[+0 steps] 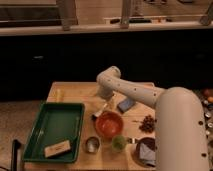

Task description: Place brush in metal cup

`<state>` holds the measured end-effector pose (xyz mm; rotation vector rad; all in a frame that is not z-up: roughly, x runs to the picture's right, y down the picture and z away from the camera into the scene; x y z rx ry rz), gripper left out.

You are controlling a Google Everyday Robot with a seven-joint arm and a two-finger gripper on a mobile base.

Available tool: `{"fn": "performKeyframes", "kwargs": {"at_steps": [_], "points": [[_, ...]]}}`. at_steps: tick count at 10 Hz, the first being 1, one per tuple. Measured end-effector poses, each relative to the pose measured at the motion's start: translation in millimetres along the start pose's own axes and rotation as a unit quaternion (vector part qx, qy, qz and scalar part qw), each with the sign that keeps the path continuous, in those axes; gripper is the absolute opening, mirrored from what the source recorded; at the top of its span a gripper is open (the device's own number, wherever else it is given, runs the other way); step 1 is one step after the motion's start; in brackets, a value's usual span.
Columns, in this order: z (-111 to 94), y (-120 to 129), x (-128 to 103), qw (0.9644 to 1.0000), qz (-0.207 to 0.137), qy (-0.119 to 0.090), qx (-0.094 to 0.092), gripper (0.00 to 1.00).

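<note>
Wooden table (pixel 70 93), jaws (pixel 105 102) behind orange bowl (pixel 109 124), brush (pixel 100 111) just beneath them, grip cannot be told, metal cup (pixel 92 144) apart.

Orange bowl (pixel 109 124): centre of the desk (pixel 67 92).
Green tray (pixel 56 123): left of bowl, holding a tan block (pixel 57 148).
Light green cup (pixel 118 143): just before bowl.
Blue-grey pad (pixel 126 104): behind-right of bowl.
Dark bowl (pixel 146 149): right-front of bowl.

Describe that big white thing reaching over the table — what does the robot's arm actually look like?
The arm is a chain of thick, smooth tubes in glossy off-white, joined by rounded elbow-like joints; the nearest segment is the fattest. No cables or logos show on it. Its hand hangs above the wooden table behind the orange bowl, and looks pale like the arm.
</note>
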<state>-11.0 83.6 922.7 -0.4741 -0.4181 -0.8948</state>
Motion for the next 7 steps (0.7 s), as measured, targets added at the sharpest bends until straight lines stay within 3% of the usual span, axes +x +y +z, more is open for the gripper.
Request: {"fn": "performKeyframes", "kwargs": {"at_steps": [3, 6, 7], "points": [[7.4, -10.1, 12.7, 0.9999, 0.014, -0.006, -0.005, 0.79], [19.5, -4.0, 19.4, 0.9993, 0.032, -0.016, -0.005, 0.58], [26.9, 2.1, 22.7, 0.9987, 0.045, -0.022, 0.000, 0.45]]}}
